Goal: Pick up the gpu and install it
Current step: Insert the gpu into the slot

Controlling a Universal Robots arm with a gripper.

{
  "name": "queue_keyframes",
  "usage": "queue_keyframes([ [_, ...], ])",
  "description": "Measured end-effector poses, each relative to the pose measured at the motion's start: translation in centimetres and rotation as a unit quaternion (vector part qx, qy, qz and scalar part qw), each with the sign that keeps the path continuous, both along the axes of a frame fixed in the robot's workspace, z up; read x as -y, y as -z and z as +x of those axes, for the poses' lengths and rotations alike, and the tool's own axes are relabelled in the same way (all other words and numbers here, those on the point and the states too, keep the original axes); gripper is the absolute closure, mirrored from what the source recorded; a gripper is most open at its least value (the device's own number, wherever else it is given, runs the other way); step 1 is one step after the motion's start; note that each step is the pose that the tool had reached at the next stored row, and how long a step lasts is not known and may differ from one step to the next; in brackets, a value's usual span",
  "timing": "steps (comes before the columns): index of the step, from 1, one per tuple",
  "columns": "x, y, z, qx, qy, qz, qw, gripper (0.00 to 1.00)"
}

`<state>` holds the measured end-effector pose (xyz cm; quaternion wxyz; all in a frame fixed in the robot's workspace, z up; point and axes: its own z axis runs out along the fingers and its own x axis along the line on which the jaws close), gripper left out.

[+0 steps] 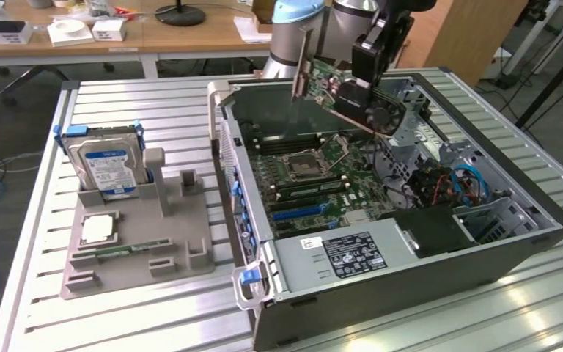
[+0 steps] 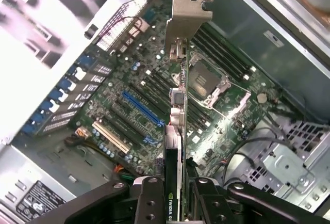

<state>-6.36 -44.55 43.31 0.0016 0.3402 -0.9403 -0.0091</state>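
My gripper (image 1: pixel 372 57) is shut on the gpu (image 1: pixel 345 94), a green card with a black cooler and a metal bracket (image 1: pixel 304 64). The card hangs tilted in the air over the rear of the open computer case (image 1: pixel 399 293). In the wrist view the gpu (image 2: pixel 177 131) shows edge-on, clamped between my black fingers (image 2: pixel 149 198), with its bracket (image 2: pixel 188 12) pointing away from me. Below it lies the motherboard (image 2: pixel 129 79) with a blue slot (image 2: pixel 142 108) and the CPU socket (image 2: pixel 209 82). The card is well above the slots and touches nothing.
At the exterior view's left, a grey holder tray (image 1: pixel 179 260) carries a blue-labelled hard drive (image 1: pixel 105 165) standing upright, a square silver chip (image 1: pixel 99 229) and a memory stick (image 1: pixel 117 253). Case walls, a drive cage (image 1: pixel 492 220) and cables (image 1: pixel 457 183) surround the motherboard.
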Motion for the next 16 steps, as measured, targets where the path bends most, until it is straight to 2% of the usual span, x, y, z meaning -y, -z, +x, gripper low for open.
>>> queue_keyframes([
  [4,0.0,0.03,0.0,0.0,-0.035,-0.0003,0.9994,0.74],
  [8,0.0,0.06,0.0,0.0,-0.071,-0.0006,0.9975,0.74],
  [12,0.0,0.09,0.0,0.0,-0.105,-0.0008,0.9944,0.74],
  [16,0.0,0.13,0.0,0.0,-0.141,-0.001,0.99,0.74],
])
